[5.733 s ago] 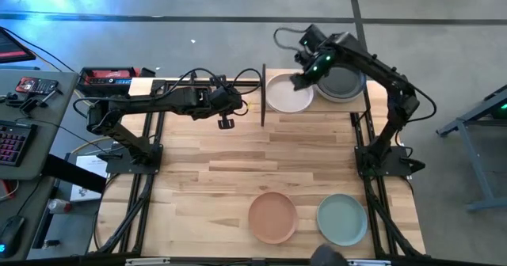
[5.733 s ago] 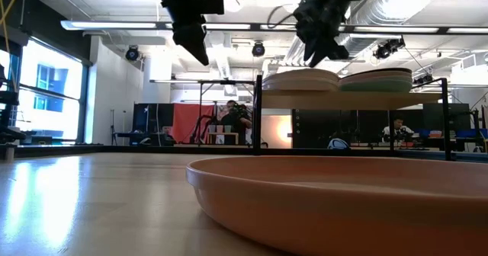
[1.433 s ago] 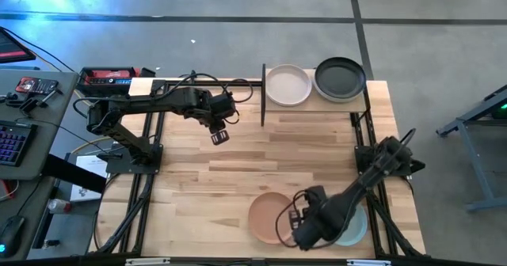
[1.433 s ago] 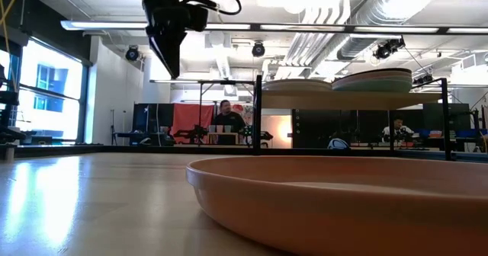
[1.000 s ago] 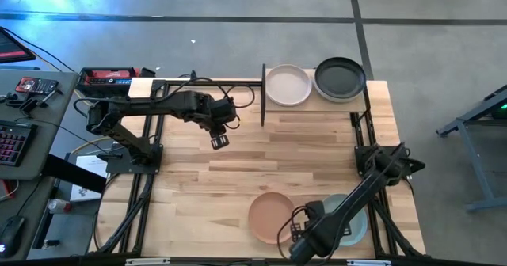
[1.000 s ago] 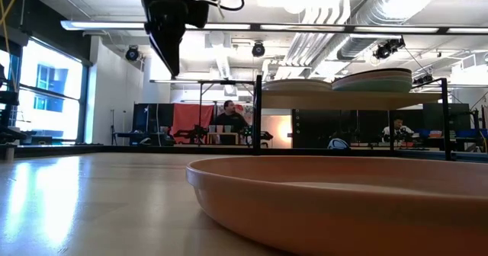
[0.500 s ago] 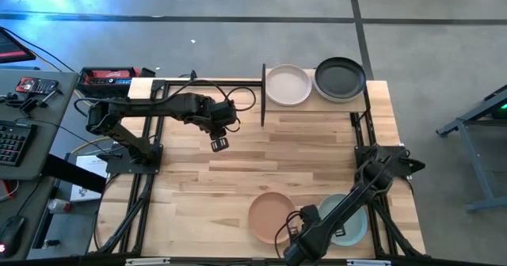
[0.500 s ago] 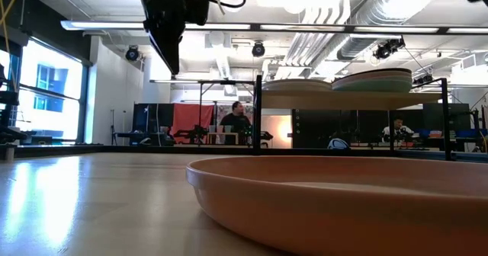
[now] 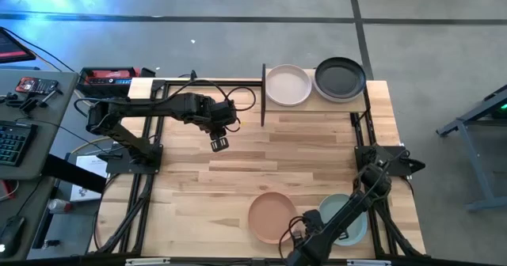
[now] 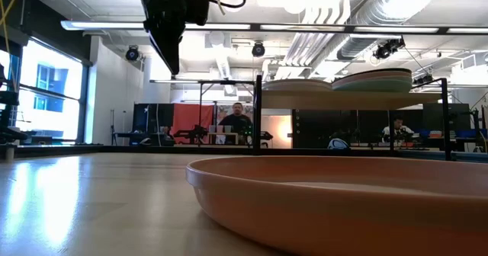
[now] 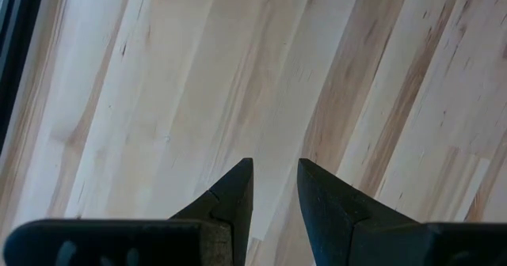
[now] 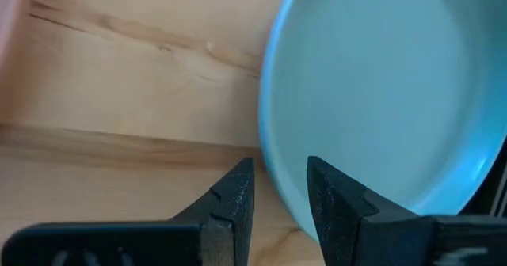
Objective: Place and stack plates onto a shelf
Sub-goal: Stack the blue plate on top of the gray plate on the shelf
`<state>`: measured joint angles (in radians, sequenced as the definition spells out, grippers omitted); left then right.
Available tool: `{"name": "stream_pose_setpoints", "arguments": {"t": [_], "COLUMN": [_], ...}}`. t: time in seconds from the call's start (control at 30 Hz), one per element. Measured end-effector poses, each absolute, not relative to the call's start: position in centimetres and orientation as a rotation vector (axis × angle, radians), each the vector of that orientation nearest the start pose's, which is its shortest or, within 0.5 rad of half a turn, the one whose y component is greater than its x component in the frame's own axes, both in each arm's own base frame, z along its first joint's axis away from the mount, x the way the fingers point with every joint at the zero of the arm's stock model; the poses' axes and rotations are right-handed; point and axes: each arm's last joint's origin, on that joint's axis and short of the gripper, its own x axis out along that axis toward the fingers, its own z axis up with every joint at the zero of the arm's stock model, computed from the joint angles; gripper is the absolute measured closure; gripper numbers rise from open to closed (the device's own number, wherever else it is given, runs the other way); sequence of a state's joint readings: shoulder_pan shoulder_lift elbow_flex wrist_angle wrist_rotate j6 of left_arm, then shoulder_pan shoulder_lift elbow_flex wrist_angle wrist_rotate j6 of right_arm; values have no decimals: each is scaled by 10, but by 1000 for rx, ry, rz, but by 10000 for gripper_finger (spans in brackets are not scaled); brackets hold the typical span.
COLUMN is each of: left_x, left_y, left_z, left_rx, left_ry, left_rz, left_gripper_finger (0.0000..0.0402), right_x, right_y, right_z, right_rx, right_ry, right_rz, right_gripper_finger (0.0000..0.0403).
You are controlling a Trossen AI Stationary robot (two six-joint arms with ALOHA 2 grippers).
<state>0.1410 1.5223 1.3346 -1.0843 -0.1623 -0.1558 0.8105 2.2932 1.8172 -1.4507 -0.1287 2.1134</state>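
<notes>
A terracotta plate (image 9: 272, 217) and a teal plate (image 9: 353, 221) lie flat on the table near its near edge. The terracotta plate (image 10: 343, 203) fills the low view's foreground. On the shelf (image 10: 351, 100) at the far edge sit a cream-topped stack (image 9: 287, 85) and a dark-topped stack (image 9: 341, 78). My right gripper (image 9: 301, 241) is low between the two near plates, narrowly open. In its wrist view the right gripper (image 12: 280, 171) has its fingertips on either side of the teal plate's left rim (image 12: 268, 123), and I see no touch. My left gripper (image 9: 219, 143) hangs narrowly open over bare table.
The shelf's black uprights (image 9: 263, 96) stand at the far edge. Bare wooden tabletop (image 9: 293, 155) stretches between the shelf and the near plates. A side desk with a keyboard (image 9: 12, 143) lies left of the table. People sit in the room beyond (image 10: 240, 119).
My right arm has swung farther toward the table's near edge, and its gripper has come down between the terracotta and teal plates. The near plates have stayed where they were, but the cream plate on the shelf now sits lower and farther back.
</notes>
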Motion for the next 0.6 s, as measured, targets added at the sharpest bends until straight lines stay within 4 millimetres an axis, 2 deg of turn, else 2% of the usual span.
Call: {"name": "stream_pose_setpoints", "arguments": {"t": [0.13, 0.3, 0.43, 0.6], "left_x": [284, 284, 284, 284], "left_y": [45, 45, 45, 45], "left_z": [288, 288, 288, 288], "left_rx": [-120, -120, -120, -119], "left_ry": [1253, 1253, 1253, 1253], "left_rz": [360, 360, 360, 360], "left_gripper_finger": [312, 312, 312, 312], "right_x": [273, 269, 269, 270], "right_y": [300, 304, 303, 303], "right_z": [152, 139, 137, 137], "right_rx": [742, 785, 803, 812], "right_ry": [1464, 1495, 1513, 1517], "right_rz": [-1339, -1322, -1318, -1318], "right_gripper_finger": [308, 308, 309, 348]}}
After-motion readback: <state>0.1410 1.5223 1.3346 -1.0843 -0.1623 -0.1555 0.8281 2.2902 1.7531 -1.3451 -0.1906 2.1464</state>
